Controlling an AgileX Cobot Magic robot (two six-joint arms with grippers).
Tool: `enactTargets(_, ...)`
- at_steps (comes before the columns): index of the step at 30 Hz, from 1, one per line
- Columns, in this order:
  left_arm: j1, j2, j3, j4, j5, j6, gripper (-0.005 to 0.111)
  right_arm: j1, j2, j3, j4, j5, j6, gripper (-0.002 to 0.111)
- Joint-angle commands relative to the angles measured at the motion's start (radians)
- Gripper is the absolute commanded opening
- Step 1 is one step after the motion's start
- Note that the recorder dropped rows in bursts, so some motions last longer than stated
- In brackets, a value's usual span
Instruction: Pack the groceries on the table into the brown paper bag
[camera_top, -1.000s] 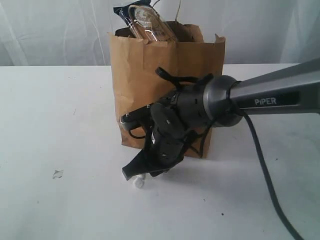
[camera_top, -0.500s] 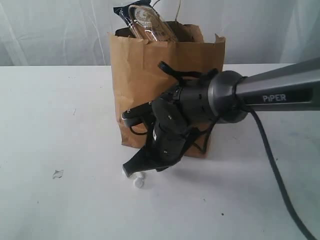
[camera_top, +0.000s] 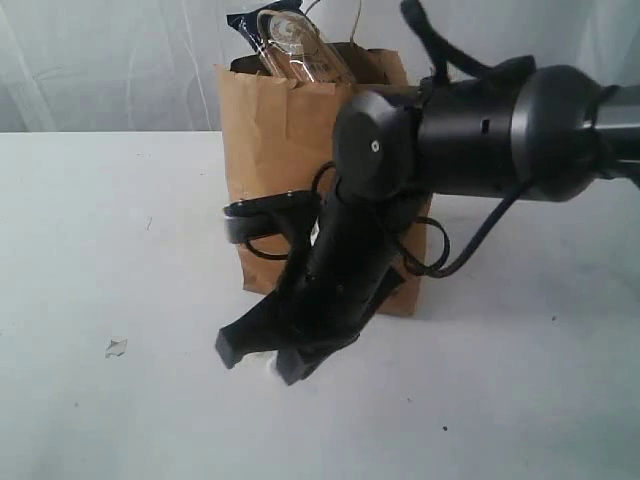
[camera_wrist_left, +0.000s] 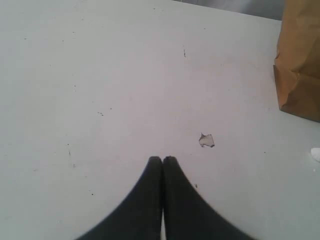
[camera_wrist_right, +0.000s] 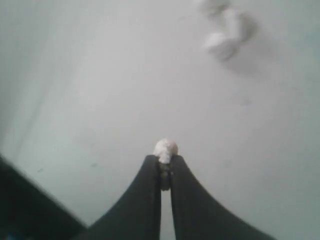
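Over the last second the right arm's bulky wrist has reared up in front of the bag's face, and the right gripper (camera_top: 262, 358) beneath it has tipped steeply downward and edged a little away from the bag. Its fingers are pressed almost together. The wrist view shows a small white crumb (camera_wrist_right: 165, 148) sitting right at their tips, apparently pinched there. Just beyond the tips a few more white lumps (camera_wrist_right: 224, 37) lie close together on the bare table (camera_top: 120, 230), too blurred to identify. Close behind the gripper the brown paper bag (camera_top: 290, 140) stands upright, with a clear, glossy packet (camera_top: 290, 45) poking out of its mouth. No other groceries show on the table in any view, so the packing proper looks finished and this step reads as clearing up leftover bits. Farther out to the gripper's side lies a small torn scrap (camera_wrist_left: 206, 140). Past it hangs the left gripper (camera_wrist_left: 162, 161), its fingers closed flat against each other on nothing, over bare table. If the crumb is meant for the bag, the next move calls for a lift high enough to clear the rim and the protruding packet, then a release over the opening. So slight a pinch could slip, and the wrist is near enough to nudge the bag.
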Motion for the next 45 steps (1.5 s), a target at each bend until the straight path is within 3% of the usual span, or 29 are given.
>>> enactTargets(1, 0.0, -0.005, 0.003, -0.007, -0.003, 0.0, 0.0, 0.001, -0.075, -0.01, 0.263, 0.092, -0.191, 0.0)
enactTargets(6, 0.0, -0.005, 0.003, -0.007, -0.003, 0.0, 0.0, -0.001, -0.158, -0.102, 0.292, 0.072, -0.194, 0.0)
enactTargets(10, 0.0, -0.005, 0.003, -0.007, -0.003, 0.0, 0.0, -0.026, -0.226, -0.266, 0.288, -0.174, -0.168, 0.0)
enactTargets(16, 0.0, -0.005, 0.003, -0.007, -0.005, 0.0, 0.0, -0.212, -0.204, -0.327, 0.261, -0.528, -0.143, 0.0)
enactTargets(22, 0.0, -0.005, 0.003, -0.007, -0.005, 0.0, 0.0, -0.331, -0.15, -0.327, -0.057, -0.398, -0.021, 0.0)
enactTargets(27, 0.0, -0.005, 0.003, -0.007, -0.007, 0.0, 0.0, -0.34, -0.124, -0.327, -0.059, -0.303, -0.009, 0.004)
enactTargets(35, 0.0, -0.005, 0.003, -0.007, -0.007, 0.0, 0.0, -0.34, -0.094, -0.327, -0.088, -0.262, -0.009, 0.023)
enactTargets(45, 0.0, -0.005, 0.003, -0.007, -0.007, 0.0, 0.0, -0.34, -0.154, -0.327, -0.088, -0.145, -0.009, 0.023)
